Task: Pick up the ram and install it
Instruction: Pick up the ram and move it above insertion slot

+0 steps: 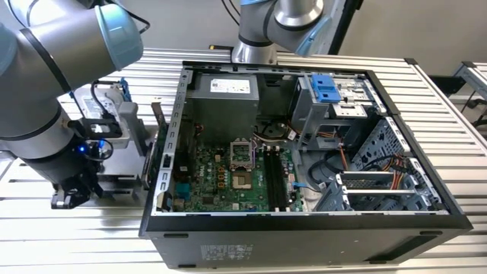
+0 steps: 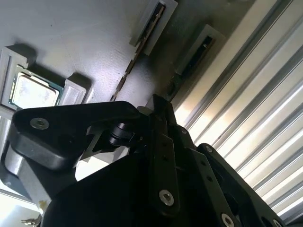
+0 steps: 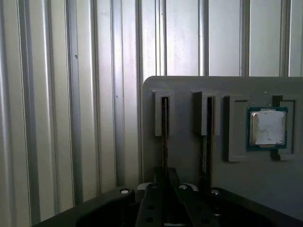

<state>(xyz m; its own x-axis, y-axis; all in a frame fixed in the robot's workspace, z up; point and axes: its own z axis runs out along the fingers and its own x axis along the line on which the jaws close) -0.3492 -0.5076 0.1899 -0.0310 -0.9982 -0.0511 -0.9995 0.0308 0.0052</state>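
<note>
Grey tray [image 3: 184, 85]: ram [image 3: 164, 127] on edge in one slot, 2nd stick [image 3: 209, 132] in next, CPU chip [image 3: 267, 127] in recess. Gripper [image 3: 165, 183] right over ram's end; open or clamped, can't tell.

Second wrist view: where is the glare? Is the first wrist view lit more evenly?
Second wrist view: the ribbed table glares white, the gripper is dark. First wrist view: more even light, mild shine on the processor chip.

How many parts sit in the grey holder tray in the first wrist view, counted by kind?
Ram sticks: 2
Processor chip: 1
Total: 3
</note>
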